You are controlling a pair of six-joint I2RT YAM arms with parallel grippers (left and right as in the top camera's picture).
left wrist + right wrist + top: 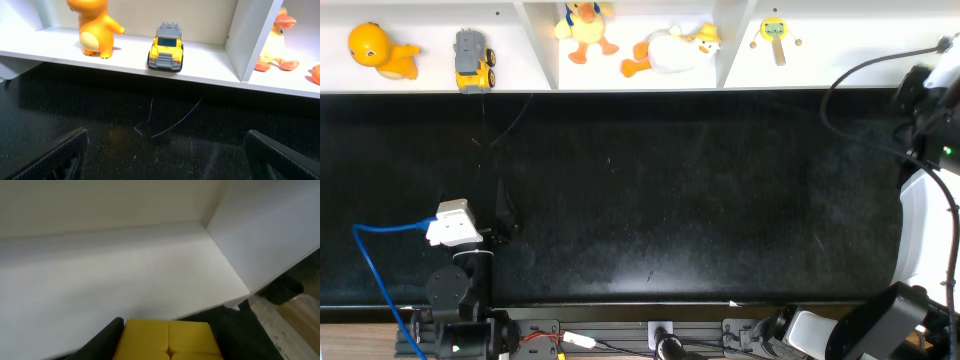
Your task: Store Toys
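A: Status on the toys?

B: One in hand. The yellow block (170, 342) is clamped between the right gripper's (170, 324) fingers, just at the front edge of a white shelf compartment (130, 270) at the far right of the scene. My read is that it isn't set down yet.

A: What's stored already?

B: Five toys are on the shelf (520, 82) along the far edge.
- Left bay: an orange toy (380, 50) and a yellow truck (473, 60), near each other but not touching.
- Middle bay: a duck plush (585, 28) sitting up, and a white duck plush (670, 50) lying just to its right.
- Next bay right: a small rattle toy (775, 35).

A: Left arm?

B: The left gripper (167, 165) is well above the near-left of the black table (700, 200). Its jaws are spread wide with nothing between them, and it faces the truck's bay.

A: So what's left?

B: The block is the one toy I see that isn't on the shelf. It needs to go into that right-hand compartment and be released. After that I'd call the job done, so we're near the end.

A: Risks?

B: The block is at the lip, not deep in the bay. Releasing it here could drop it off the edge.
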